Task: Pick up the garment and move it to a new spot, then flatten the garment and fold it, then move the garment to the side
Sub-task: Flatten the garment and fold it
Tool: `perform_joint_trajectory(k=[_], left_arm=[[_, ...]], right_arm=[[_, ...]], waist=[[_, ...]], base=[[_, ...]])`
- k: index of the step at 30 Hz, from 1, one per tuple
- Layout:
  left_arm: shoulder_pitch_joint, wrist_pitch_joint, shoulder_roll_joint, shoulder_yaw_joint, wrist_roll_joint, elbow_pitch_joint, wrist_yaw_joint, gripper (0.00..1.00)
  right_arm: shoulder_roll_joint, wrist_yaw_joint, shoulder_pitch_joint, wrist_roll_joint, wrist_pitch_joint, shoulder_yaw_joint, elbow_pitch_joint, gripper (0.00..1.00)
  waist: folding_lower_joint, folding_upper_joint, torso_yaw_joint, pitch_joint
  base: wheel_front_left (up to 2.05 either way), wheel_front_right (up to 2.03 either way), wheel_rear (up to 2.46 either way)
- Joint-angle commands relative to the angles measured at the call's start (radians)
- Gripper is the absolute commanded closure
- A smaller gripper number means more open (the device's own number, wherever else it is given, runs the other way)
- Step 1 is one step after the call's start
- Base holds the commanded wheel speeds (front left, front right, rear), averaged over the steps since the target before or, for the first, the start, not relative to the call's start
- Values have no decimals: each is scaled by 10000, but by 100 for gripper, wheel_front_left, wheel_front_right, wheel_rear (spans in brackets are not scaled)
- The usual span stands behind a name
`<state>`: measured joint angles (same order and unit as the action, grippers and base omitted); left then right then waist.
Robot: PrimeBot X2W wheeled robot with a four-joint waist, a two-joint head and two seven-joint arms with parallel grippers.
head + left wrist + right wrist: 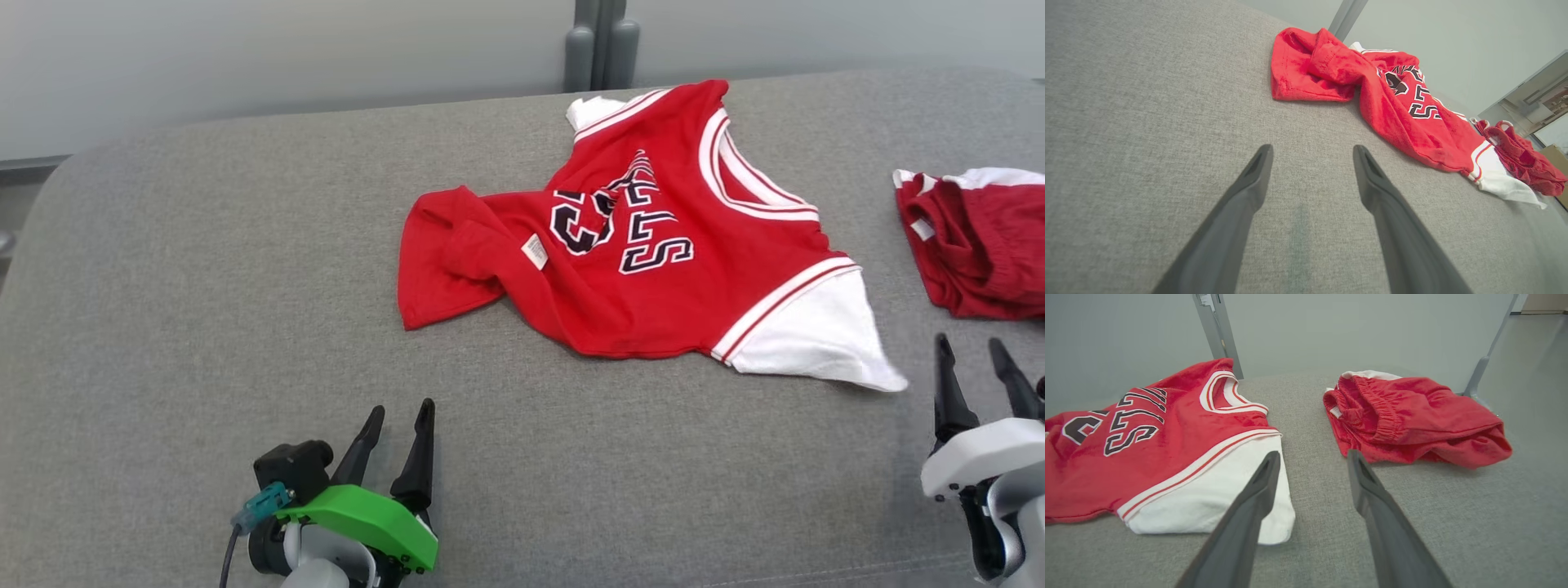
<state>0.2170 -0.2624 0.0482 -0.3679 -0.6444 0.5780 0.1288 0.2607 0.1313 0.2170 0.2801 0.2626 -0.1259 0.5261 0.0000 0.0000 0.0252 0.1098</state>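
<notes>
The garment [637, 269] is a red jersey with white sleeves and dark lettering, lying crumpled on the grey fabric table [204, 286], right of centre. My left gripper [402, 406] rests at the lower left, open and empty, well short of the jersey's red hem [1306, 77]. My right gripper [970, 341] stands at the lower right, open, just right of the white sleeve [1229, 498]. In the right wrist view its fingers [1249, 510] point between the jersey [1147, 457] and a second red piece, touching neither.
Red shorts [980, 245] with a white band lie bunched at the table's right edge, also seen as a heap [1412, 416] in the right wrist view. A grey post [600, 41] rises behind the far edge. Bare table spreads across the left half.
</notes>
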Motion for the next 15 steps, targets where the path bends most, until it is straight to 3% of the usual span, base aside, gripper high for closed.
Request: perform_joint_trajectory(k=[1,7,15], left_arm=[[-120,-31,50,60,76,16,22,0],[6,-31,47,171,174,-5,22,0],[896,-31,50,410,720,218,22,0]], right_arm=[[-20,-12,-169,-30,27,-171,-151,0],[-238,-12,-605,-205,27,-424,-598,0],[-843,-12,-127,-298,27,387,-784,0]], waist=[[0,0,-495,-346],[0,0,-818,-308],[0,0,-1243,268]], base=[[0,0,0],[0,0,0],[0,0,0]])
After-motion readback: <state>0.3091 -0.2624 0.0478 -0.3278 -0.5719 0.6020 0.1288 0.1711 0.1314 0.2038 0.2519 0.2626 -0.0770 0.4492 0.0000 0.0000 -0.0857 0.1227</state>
